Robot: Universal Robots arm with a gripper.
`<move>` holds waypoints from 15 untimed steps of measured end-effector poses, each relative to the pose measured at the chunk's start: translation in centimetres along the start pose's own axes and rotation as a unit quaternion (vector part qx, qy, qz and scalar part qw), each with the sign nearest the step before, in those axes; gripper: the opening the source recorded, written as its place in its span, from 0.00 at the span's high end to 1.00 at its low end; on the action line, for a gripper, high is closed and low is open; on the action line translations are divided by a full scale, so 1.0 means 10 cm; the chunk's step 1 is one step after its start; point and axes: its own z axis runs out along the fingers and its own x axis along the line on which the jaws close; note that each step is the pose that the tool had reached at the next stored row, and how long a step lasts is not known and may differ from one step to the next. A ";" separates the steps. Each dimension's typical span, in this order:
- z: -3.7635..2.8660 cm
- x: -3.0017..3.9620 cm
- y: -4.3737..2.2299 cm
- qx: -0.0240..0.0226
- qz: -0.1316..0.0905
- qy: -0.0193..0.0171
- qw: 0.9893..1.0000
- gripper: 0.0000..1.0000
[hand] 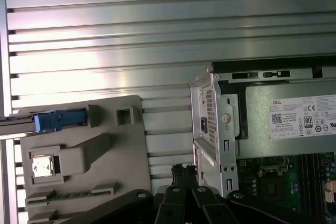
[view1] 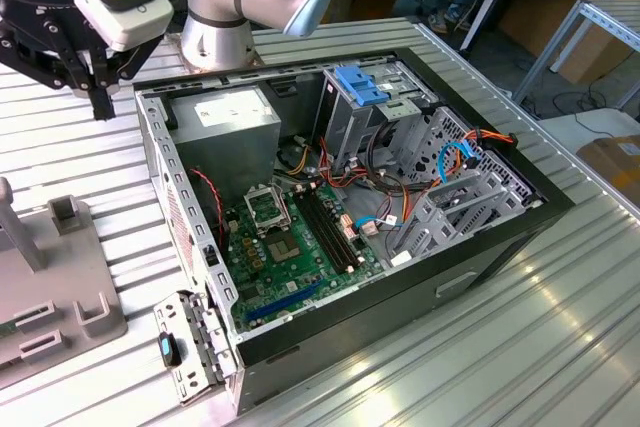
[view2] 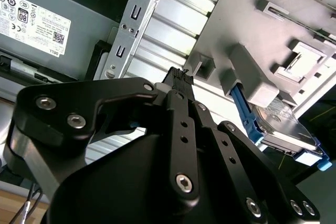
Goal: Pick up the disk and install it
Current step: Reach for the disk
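The disk (view2: 286,129) is a silver-grey drive with bright blue side rails, resting at the edge of a grey holding fixture (view2: 252,35). In the first wrist view the disk (hand: 58,120) appears edge-on at the far side of that fixture (hand: 105,150). My gripper (view1: 100,107) hangs over the ribbed table between the fixture (view1: 60,267) and the open computer case (view1: 150,137). Its black fingers are shut with nothing between them in both wrist views (view2: 178,74) (hand: 184,170). The gripper is apart from the disk.
The case lies open with its motherboard (view1: 300,237) exposed. A grey power supply box (view1: 225,117) sits near the gripper, and a metal drive cage with a blue bracket (view1: 365,82) stands farther in. Cables crowd the case's right side in the exterior view.
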 end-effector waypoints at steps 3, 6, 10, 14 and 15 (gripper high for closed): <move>-0.001 0.029 -0.002 0.000 0.000 0.000 1.000 0.89; -0.002 0.065 -0.005 0.000 0.000 0.000 1.000 0.89; -0.003 0.119 -0.009 0.000 0.000 0.000 1.000 0.89; -0.006 0.195 -0.015 0.000 0.000 0.000 1.000 0.89; -0.006 0.208 -0.016 0.000 0.000 0.000 1.000 0.89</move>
